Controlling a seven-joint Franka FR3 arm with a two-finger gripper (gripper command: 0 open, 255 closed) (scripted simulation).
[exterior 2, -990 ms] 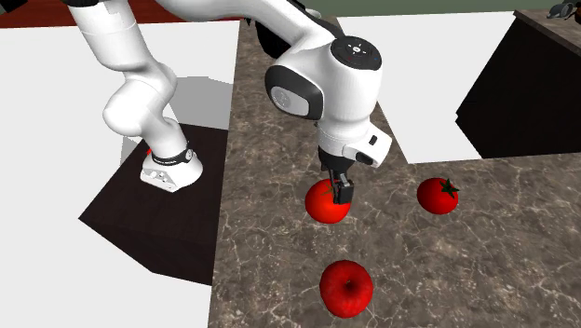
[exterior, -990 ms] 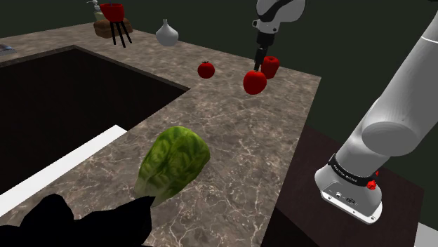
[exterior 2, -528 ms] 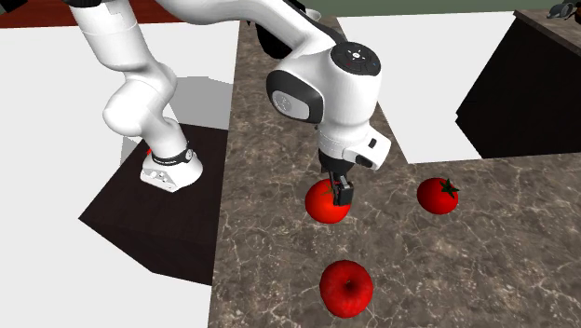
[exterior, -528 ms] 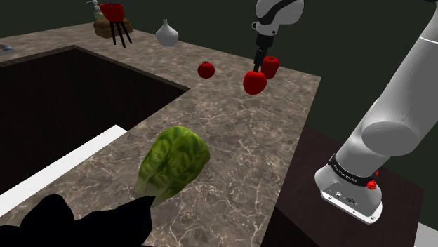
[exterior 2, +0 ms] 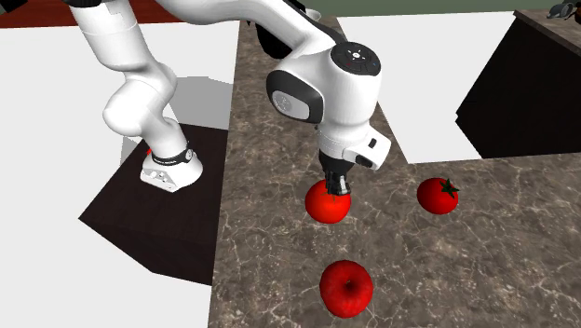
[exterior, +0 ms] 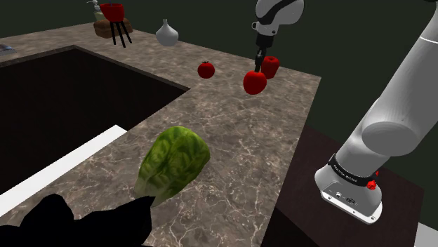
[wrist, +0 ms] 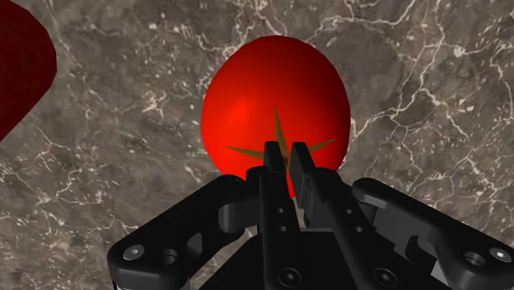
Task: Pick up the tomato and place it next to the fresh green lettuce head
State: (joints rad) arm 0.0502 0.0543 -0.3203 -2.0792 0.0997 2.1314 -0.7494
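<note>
A round red tomato (exterior: 255,82) (exterior 2: 328,201) (wrist: 276,95) with a brown star calyx sits on the marbled counter (exterior: 231,147). My gripper (exterior: 257,69) (exterior 2: 336,186) (wrist: 286,152) stands straight above it. Its fingers are drawn in to a thin slit and pinch the tomato's top at the calyx. The green lettuce head (exterior: 174,163) lies on its side nearer the shoulder camera, well apart from the tomato.
A second stemmed tomato (exterior: 206,69) (exterior 2: 438,196) and a darker red fruit (exterior: 270,66) (exterior 2: 346,287) flank the gripped one. A dark sink recess (exterior: 63,105) opens at the shoulder view's left. A white vase (exterior: 166,33) stands at the back. The counter ends near the stand (exterior: 351,189).
The fingers stood apart around the tomato's top and have now closed to a narrow slit on it. The arm has barely moved, and the tomato is still on the counter.
</note>
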